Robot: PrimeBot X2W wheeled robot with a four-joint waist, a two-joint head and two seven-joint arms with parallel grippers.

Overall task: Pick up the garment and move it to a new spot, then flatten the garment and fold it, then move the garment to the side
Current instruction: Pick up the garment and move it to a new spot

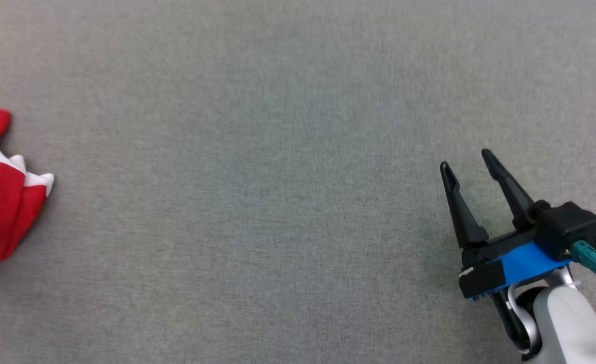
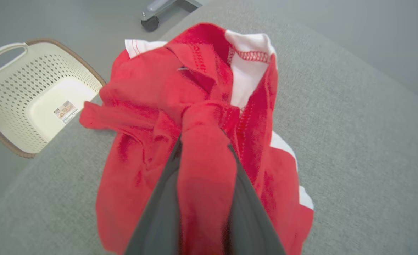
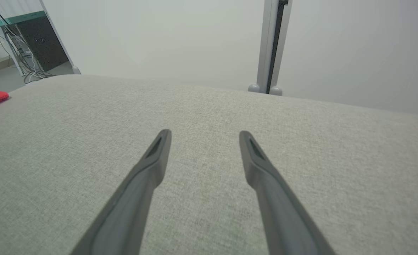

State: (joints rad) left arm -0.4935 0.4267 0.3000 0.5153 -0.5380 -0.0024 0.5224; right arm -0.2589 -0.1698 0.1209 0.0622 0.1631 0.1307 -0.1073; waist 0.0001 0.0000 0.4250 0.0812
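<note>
While bunched at the surface's (image 1: 277, 151) left edge, garment (image 2: 141, 92), red and white: fold clamped by left gripper (image 2: 204, 141); right gripper (image 1: 465, 159) spread, empty, well apart rightward.

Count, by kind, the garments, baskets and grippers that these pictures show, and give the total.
garment: 1
basket: 1
grippers: 2, the left gripper and the right gripper
total: 4
</note>
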